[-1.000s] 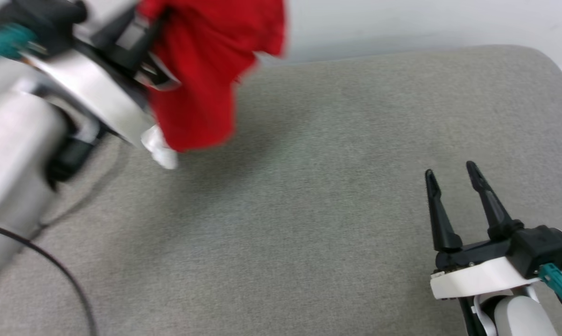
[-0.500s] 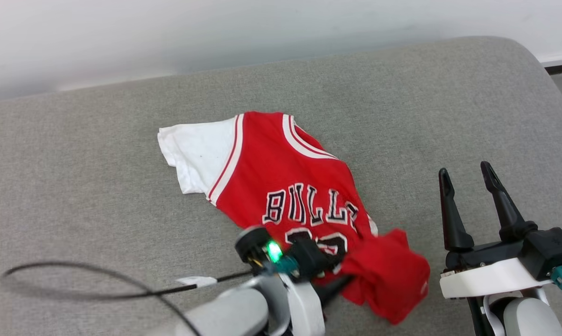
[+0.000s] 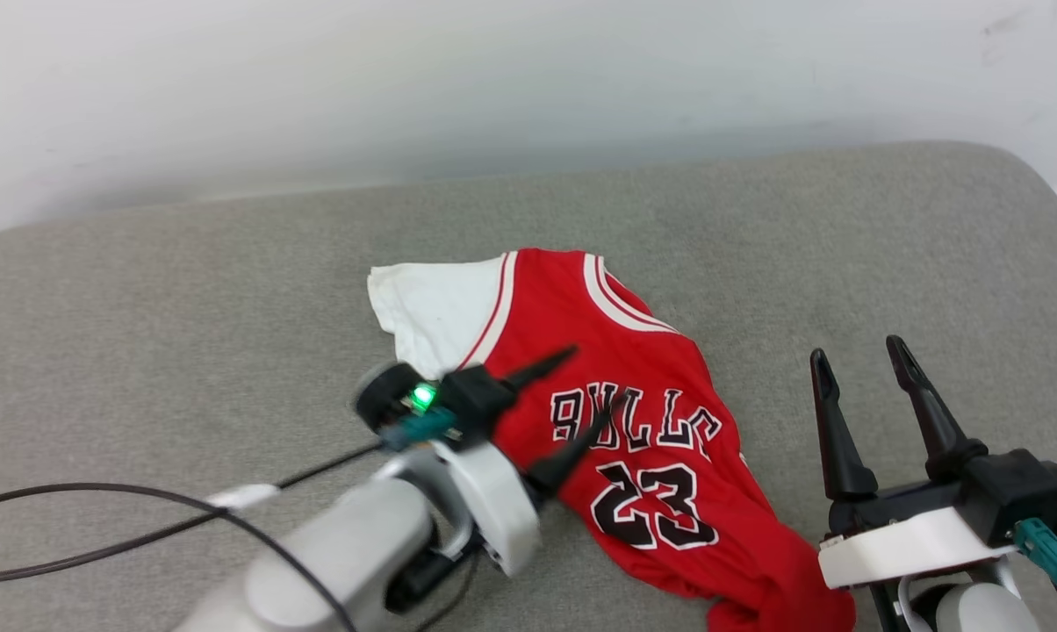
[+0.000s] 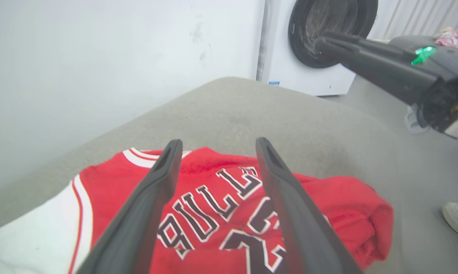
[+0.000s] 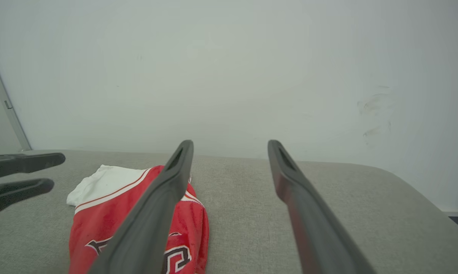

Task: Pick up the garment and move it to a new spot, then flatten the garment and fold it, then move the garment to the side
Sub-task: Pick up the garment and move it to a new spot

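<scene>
Grey fabric counter point(image 3: 186, 333) carries the garment point(image 3: 651, 351) face up, hem bunched toward 5 o'clock. Left claw point(image 3: 596, 376) and right claw point(image 3: 855, 348) gape empty. Best pinch that hem and draw it outward.

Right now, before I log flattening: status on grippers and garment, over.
Left gripper open over the garment. Right gripper open, beside it. Garment front-up on grey cushion, hem bunched. Black cable clear of it.

Head looks down; wrists, seemingly low, share garment point(image 3: 660, 360).
</scene>
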Robot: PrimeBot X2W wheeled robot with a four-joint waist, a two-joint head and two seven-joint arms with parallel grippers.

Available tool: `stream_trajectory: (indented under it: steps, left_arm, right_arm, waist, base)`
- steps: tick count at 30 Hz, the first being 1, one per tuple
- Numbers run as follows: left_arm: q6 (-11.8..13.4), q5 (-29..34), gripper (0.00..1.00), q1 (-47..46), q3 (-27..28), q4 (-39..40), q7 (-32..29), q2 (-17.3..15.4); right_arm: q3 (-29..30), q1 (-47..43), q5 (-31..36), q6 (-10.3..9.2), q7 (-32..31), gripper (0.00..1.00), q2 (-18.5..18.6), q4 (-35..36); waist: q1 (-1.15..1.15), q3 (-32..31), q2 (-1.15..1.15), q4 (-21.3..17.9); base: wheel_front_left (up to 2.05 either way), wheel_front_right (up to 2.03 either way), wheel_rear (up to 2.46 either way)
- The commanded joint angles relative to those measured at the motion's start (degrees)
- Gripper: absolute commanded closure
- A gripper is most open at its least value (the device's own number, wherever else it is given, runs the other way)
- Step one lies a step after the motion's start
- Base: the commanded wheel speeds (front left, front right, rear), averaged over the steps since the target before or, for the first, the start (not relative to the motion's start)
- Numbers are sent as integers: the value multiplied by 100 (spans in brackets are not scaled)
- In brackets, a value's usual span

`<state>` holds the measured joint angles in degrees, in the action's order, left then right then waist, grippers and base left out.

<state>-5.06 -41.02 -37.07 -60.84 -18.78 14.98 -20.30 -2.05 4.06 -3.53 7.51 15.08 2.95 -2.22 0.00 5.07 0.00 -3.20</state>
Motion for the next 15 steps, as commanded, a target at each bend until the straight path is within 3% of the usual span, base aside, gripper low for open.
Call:
stream_trajectory:
  steps: [1, 8, 15]
  left_arm:
    - [102, 57, 0, 152, 299, 164, 23, -161]
    - [631, 270, 0, 1132, 2345, 1113, 21, -686]
    - [808, 617, 0, 2623, 4116, 1925, 22, -477]
  right_arm:
    - [6, -114, 34, -4, 13, 0, -13, -30]
    - [-15, -246, 66, -4, 13, 0, -13, -47]
    - [-43, -348, 16, -4, 13, 0, -13, 36]
  waist:
    - [0, -172, 0, 150]
    - [0, -442, 0, 332]
    - [0, -476, 0, 385]
  base:
    - [0, 0, 0]
    - [0, 0, 0]
    - [0, 0, 0]
